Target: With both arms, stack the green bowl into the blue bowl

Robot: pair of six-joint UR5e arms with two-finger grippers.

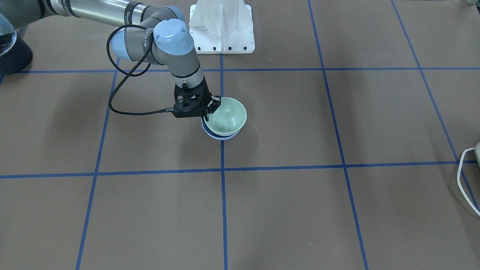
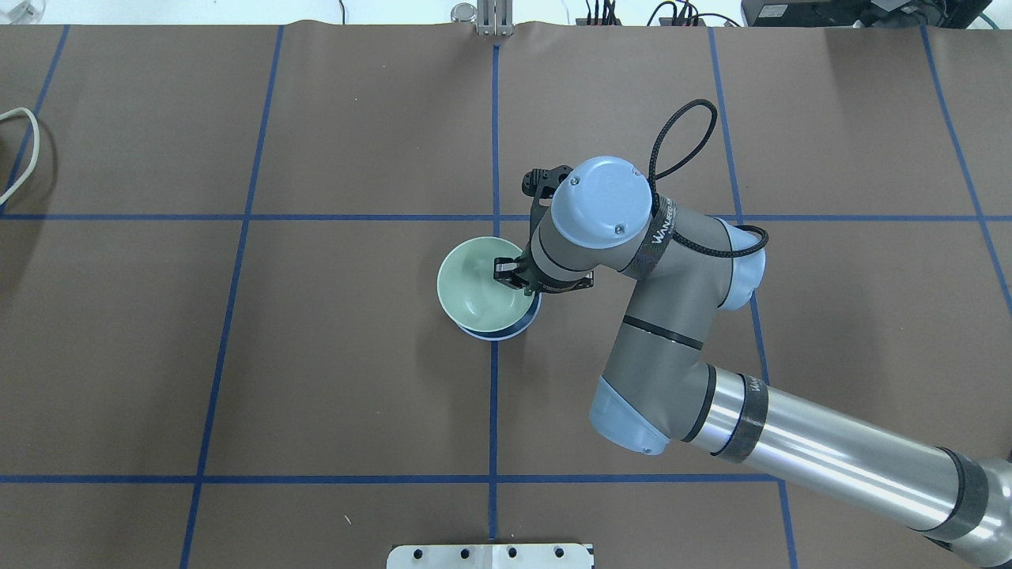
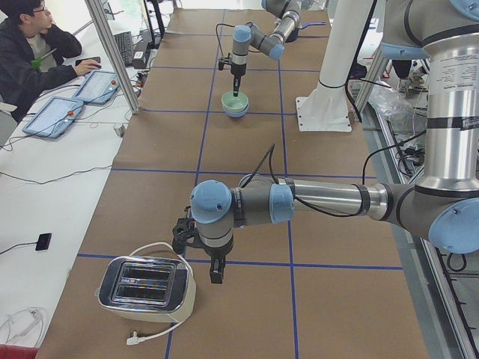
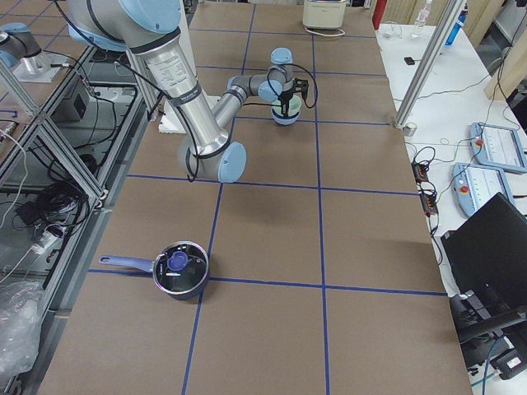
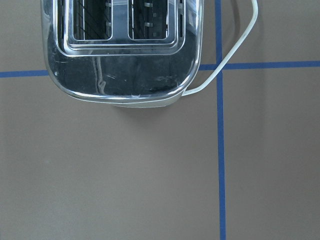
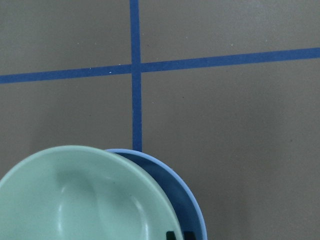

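the green bowl [image 1: 227,114] sits just above the middle of the front-facing view, lowered into the blue bowl [image 1: 219,137] but not square with it. only a crescent of blue rim shows along its lower edge there, and in the right wrist view the blue rim peeks out on the right side alone, so the green one looks shifted off centre and perhaps tilted. the right fingers [image 1: 213,104] pinch the green bowl's rim on its left side in the front-facing view, one inside the wall and one outside, drawn narrow onto it as far as i can judge. the left fingers [image 3: 215,271] hang over the tabletop [image 1: 337,210] low in the left side view, just beside a toaster [image 3: 146,284] and well apart from the bowls; whether they are wide or narrow i cannot tell. the stack looks nearly made, with only the release left. the danger is in that release: if the green bowl is let go while cocked, it may rock or settle crooked on the glossy plastic. the outer finger seems to sit close to the blue rim, so lifting away could catch it and drag or tip both bowls, with no second arm near to steady them.
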